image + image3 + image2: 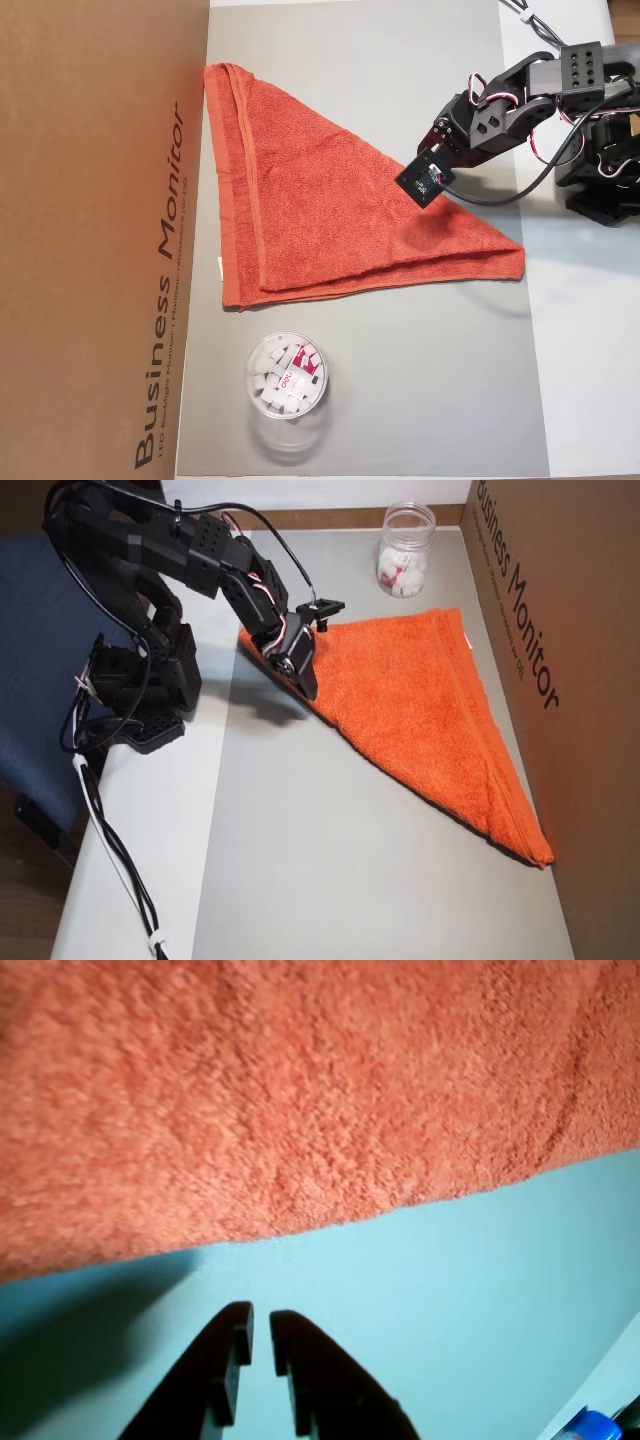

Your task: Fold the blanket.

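The blanket (310, 200) lies on the grey mat (420, 380), folded into a triangle, its long fold running from 10 to 4 o'clock in an overhead view. My gripper (260, 1345) hovers just off that fold, jaws nearly closed and empty. I judge a descent from here could pinch only one layer and undo the fold.

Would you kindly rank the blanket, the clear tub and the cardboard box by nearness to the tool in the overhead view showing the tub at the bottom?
1. Blanket, directly beneath the tool.
2. Clear tub, lower left.
3. Cardboard box, far left.
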You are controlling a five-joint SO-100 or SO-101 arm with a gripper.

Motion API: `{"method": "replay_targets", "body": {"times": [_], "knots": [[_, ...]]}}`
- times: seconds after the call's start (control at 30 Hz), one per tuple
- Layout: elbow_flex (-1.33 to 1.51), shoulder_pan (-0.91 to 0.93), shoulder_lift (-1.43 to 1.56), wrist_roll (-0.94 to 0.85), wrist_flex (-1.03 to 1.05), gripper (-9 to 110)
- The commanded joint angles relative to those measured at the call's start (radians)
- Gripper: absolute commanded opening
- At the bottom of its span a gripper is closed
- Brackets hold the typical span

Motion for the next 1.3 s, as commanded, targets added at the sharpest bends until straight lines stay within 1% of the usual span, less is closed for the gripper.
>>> {"method": "replay_targets", "body": {"times": [0.0,0.23,0.43,0.53,0.6,0.8,1.1,1.27], "knots": [[0.003,0.029,0.000,0.000,-0.011,0],[0.044,0.078,-0.003,0.025,-0.011,0],[0.040,0.054,-0.074,0.212,-0.020,0],[0.049,0.032,-0.114,0.282,-0.107,0],[0.057,0.029,-0.138,0.299,-0.161,0],[0.057,-0.028,-0.189,0.305,-0.267,0],[0.057,-0.106,-0.199,0.313,-0.344,0],[0.071,-0.219,-0.199,0.457,-0.360,0]]}}
